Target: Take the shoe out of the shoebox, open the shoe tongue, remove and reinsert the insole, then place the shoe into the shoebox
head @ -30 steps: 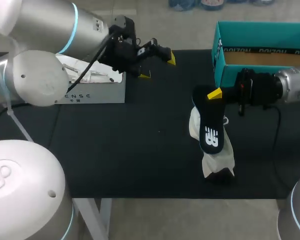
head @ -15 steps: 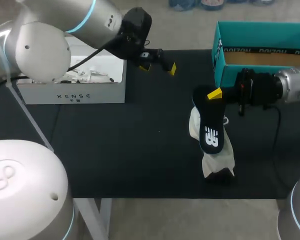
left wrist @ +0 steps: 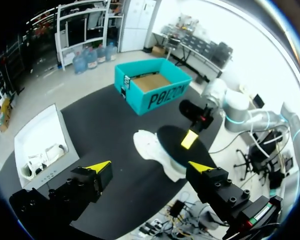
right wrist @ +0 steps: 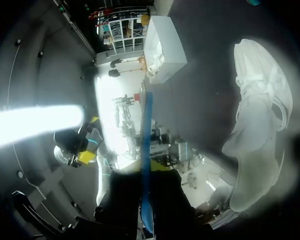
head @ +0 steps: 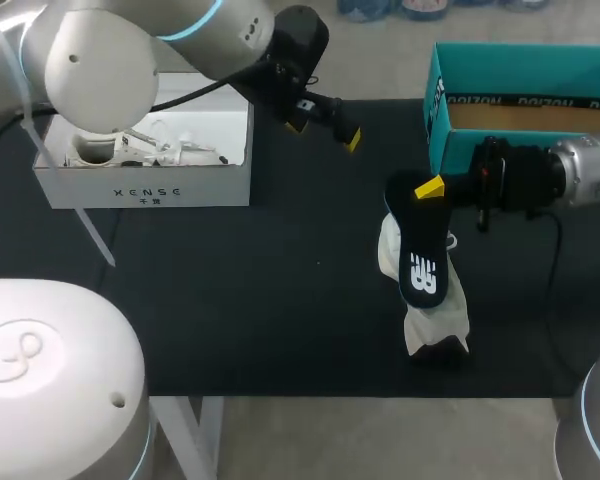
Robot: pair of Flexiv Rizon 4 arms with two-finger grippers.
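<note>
The white shoe [head: 432,318] lies on the black table, right of the middle, also visible ahead of my left gripper as the shoe [left wrist: 148,146]. The black insole [head: 423,250] hangs over it, slanting down from my right gripper [head: 430,188], which is shut on its upper end. In the right wrist view the insole [right wrist: 146,145] shows edge-on between the fingers, with the shoe [right wrist: 262,120] beside it. The teal shoebox [head: 450,105] stands open at the back right, behind the right gripper. My left gripper [head: 325,130] hovers open and holds nothing at the back middle, well apart from the shoe.
A white box [head: 145,185] with white items inside stands at the back left, under my left arm, and shows as the white box [left wrist: 37,145] in the left wrist view. Bare black tabletop [head: 280,290] lies between it and the shoe.
My left arm has swung to the right, carrying its open gripper a little toward the middle of the table. The right arm, insole and shoe have not moved.
</note>
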